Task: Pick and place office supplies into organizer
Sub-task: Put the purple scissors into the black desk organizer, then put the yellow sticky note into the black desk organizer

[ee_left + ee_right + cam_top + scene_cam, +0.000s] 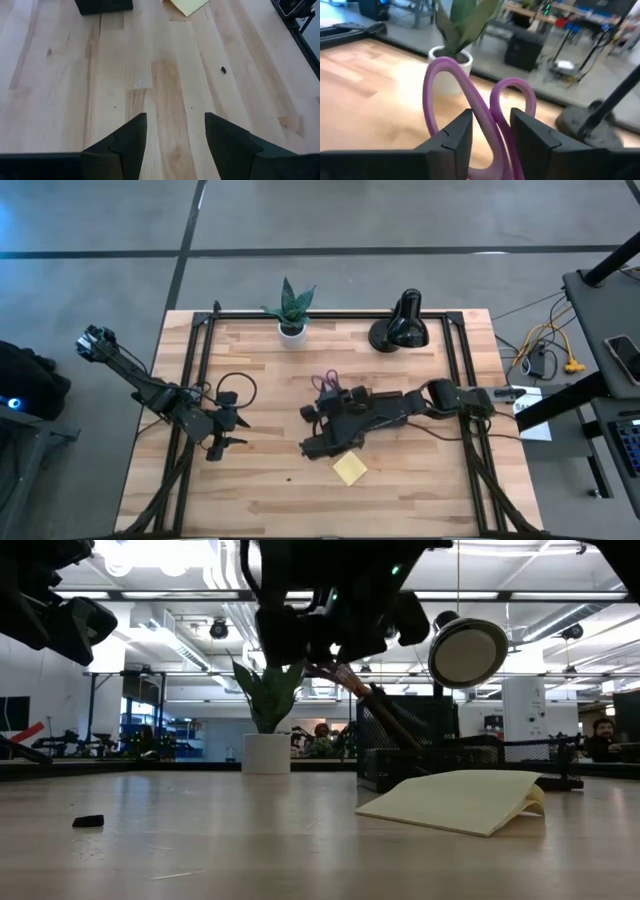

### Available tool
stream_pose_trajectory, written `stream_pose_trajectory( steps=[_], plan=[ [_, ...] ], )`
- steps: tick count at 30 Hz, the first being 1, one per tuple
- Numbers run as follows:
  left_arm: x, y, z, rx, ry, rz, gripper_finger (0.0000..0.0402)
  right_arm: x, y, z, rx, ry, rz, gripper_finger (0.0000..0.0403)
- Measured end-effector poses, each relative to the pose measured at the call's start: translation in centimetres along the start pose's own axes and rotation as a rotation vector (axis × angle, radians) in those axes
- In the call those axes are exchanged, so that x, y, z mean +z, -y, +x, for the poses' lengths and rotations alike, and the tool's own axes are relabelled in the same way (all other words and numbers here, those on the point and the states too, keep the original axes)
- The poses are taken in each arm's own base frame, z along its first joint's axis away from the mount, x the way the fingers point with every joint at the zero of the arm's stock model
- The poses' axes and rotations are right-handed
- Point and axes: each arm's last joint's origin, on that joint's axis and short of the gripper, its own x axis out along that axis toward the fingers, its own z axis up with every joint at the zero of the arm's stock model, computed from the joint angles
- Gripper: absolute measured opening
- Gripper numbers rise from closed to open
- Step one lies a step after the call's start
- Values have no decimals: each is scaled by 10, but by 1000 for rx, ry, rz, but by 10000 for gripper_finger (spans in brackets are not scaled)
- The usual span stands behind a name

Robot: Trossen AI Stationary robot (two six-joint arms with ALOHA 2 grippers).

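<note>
My right claw (489,132) had closed on the purple-handled scissors (470,107), both loops rising between my fingers (452,137). It hung over the organizer (330,442) near the middle of the counter (260,480), the yellow sticky-note pad (350,468) lying just beside that box. My left claw (175,135) waited partly open and empty over bare wood on the left side, a tiny dark clip (223,70) ahead of it. Farther back stood the potted plant (291,310) and the black lamp (400,325).
</note>
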Motion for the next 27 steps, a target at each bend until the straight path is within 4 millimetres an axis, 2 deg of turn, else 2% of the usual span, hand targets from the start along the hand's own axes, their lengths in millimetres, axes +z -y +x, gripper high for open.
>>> stream_pose_trajectory(
  steps=[6,14,22,27],
  plan=[
    [0,0,0,-1,2,-2,182,-3,-1,-14,33,-9,36,141],
    [0,0,0,-4,2,-7,182,-2,-2,-24,57,6,46,105],
    [5,1,-3,-14,17,-14,182,28,-10,-50,129,5,96,125],
    [5,1,-4,-15,19,-17,182,42,-12,-71,198,-83,103,148]
  ],
)
